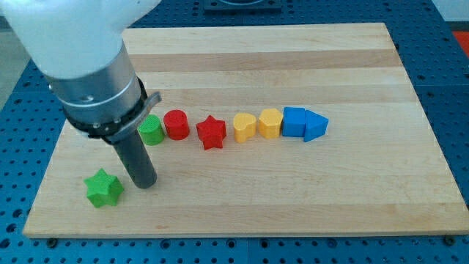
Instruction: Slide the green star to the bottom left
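Item: green star (pixel 104 188), sitting near the surface (pixel 293 213)'s 7 o'clock corner | Tool: my tip (pixel 145 183), a plain rod with nothing to open or close, standing just beside the star at its 3 o'clock | Step: nudging star toward 7 o'clock; judged nearly done | Advice: pushing slowly through the star's centre, avoiding spin or overshooting the edge | Neighbour: green cylinder (pixel 152 130), at 12 o'clock of the tip, staying clear.

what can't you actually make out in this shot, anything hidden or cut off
- Green round block: its left part is hidden behind the arm's grey housing in the camera view, so its full shape is unclear.
- My tip: whether it touches the green star at its left cannot be told; only a narrow gap seems to show.
- The arm: cut off by the view's top edge.
- Blue blocks: pressed together, exact shapes uncertain.
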